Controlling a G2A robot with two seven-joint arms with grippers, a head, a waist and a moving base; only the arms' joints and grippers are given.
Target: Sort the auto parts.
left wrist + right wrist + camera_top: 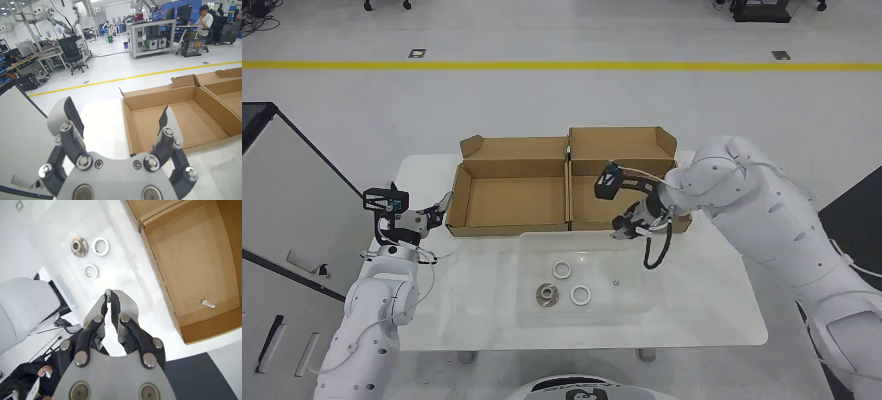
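Bolt point(108, 294) is pinched at the tips of the right gripper point(110, 300), jaws nearly closed on it, above the table point(132, 275) just beside the right box point(189, 256). That box already has a 2nd bolt point(208, 304). 2 rings point(100, 246) and a flange point(79, 246) sit in the white tray on the table. Empty left gripper point(117, 111) is wide open by the left box point(170, 121). Step looks like carry-to-box. Next move likely needs clearing the box wall, then releasing.
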